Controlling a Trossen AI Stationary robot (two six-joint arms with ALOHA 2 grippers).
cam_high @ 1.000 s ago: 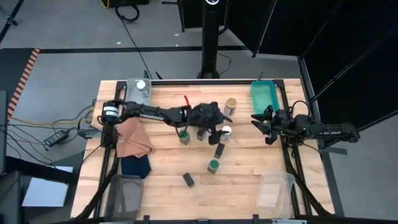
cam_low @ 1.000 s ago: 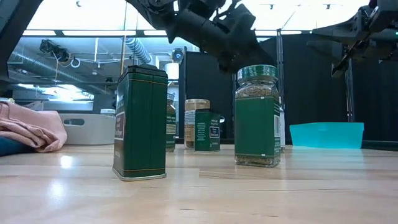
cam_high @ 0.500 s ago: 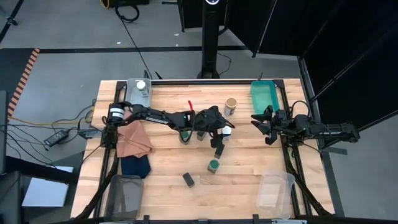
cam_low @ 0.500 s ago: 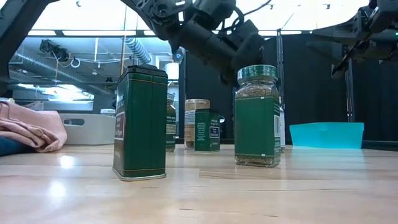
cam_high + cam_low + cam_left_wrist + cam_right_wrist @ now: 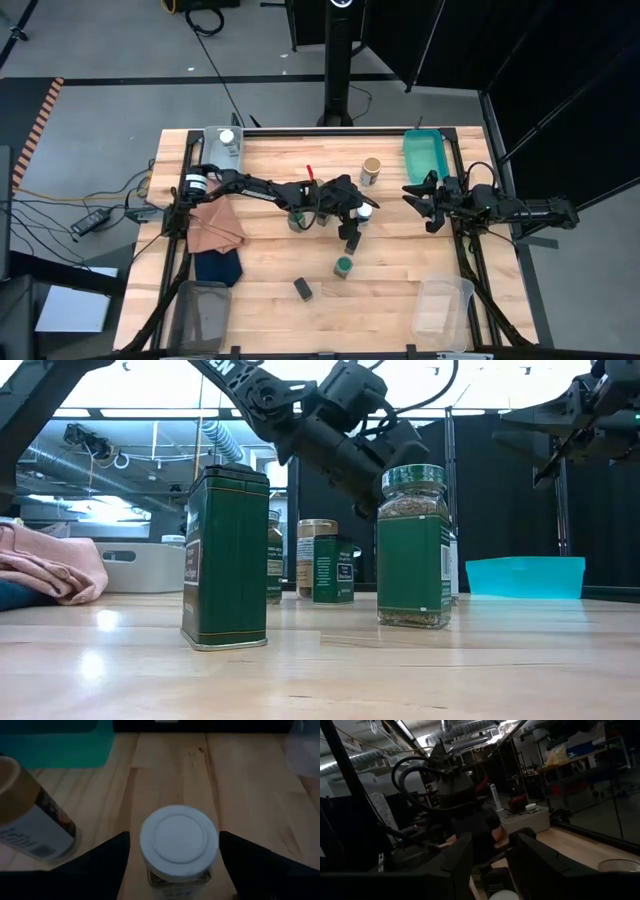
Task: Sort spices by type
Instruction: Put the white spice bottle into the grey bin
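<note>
A lab: exposed ceiling ducts [image 5: 215, 435], black curtains [image 5: 560, 70], floor cables [image 5: 60, 205].

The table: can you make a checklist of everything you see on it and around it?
Surface: wooden table, bare in front.
Job's things: white-lid jar between the left gripper's open fingers; tan-lid jar at the back; green-lid jar and black tin nearer the front.
Clutter: brown cloth, navy cloth, teal tray, two clear bins.
Grippers: left gripper over the white-lid jar; right gripper waits at the right edge, part open, empty.
Cables: wires on the floor to the left.
Surroundings: black curtains.
</note>
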